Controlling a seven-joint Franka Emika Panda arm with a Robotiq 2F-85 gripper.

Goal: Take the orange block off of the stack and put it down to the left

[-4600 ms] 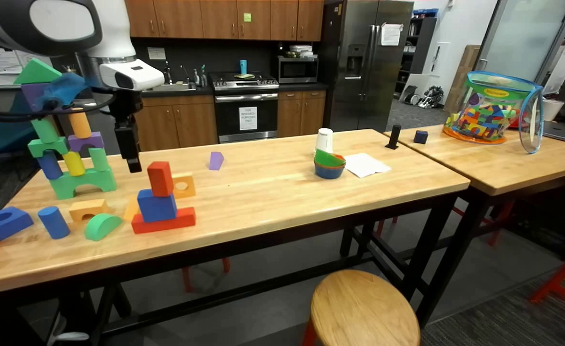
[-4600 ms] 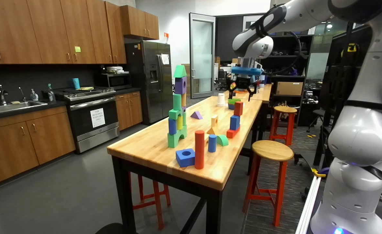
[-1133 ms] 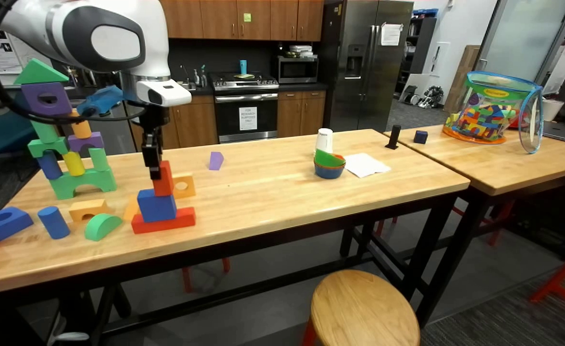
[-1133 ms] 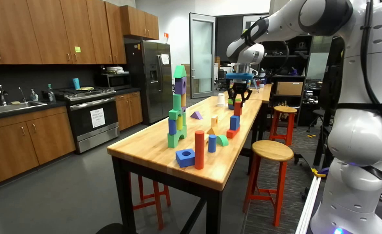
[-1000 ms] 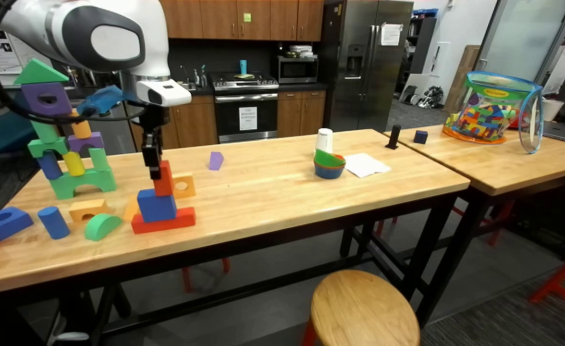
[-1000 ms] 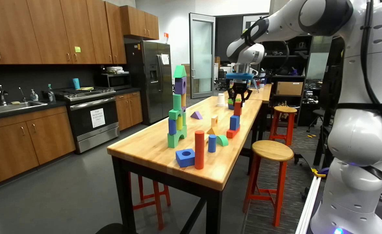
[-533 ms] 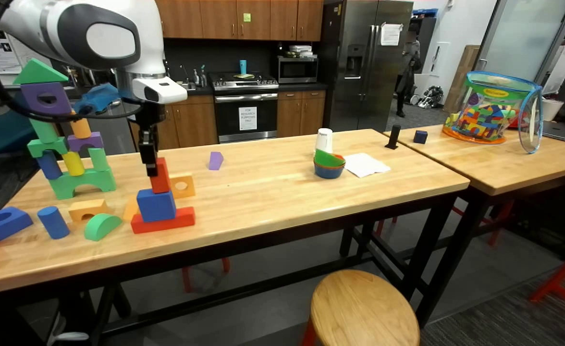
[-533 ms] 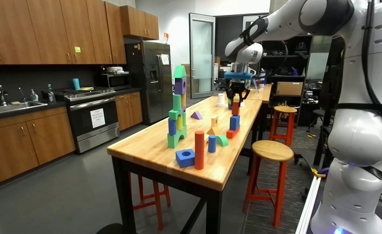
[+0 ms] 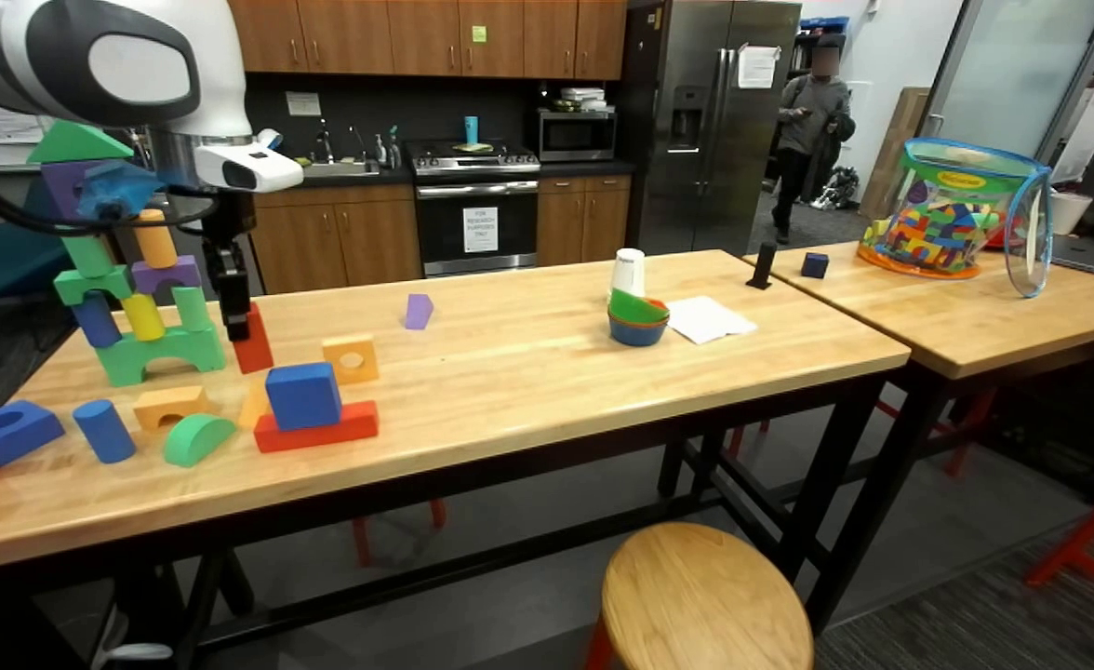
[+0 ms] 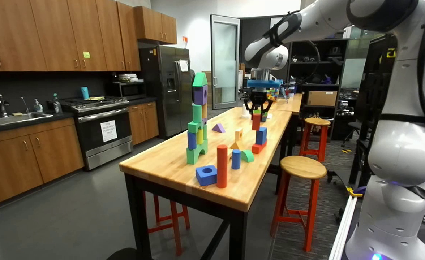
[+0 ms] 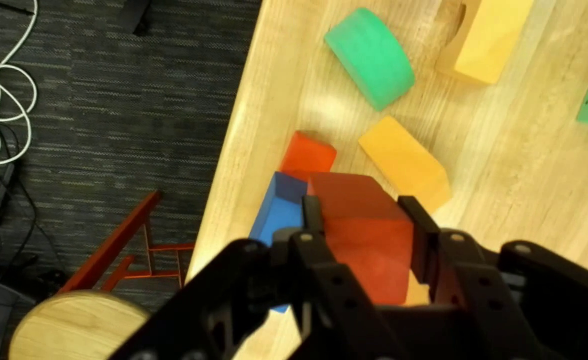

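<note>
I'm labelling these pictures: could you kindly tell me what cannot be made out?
Wrist view: part of the blue cube, hidden by the orange block and jaws.
In an exterior view: the person's face, blurred.
In an exterior view: any print on the fridge paper, too small.
In an exterior view: a black object, cut off by the bottom edge.

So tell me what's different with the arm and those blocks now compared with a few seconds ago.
The pincer, open earlier, has closed on the orange block and taken it off the blue cube, moving it left in both exterior views. A person has appeared beside the fridge. The blue cube is still on the red slab, and the multicoloured tower stands as it was.
</note>
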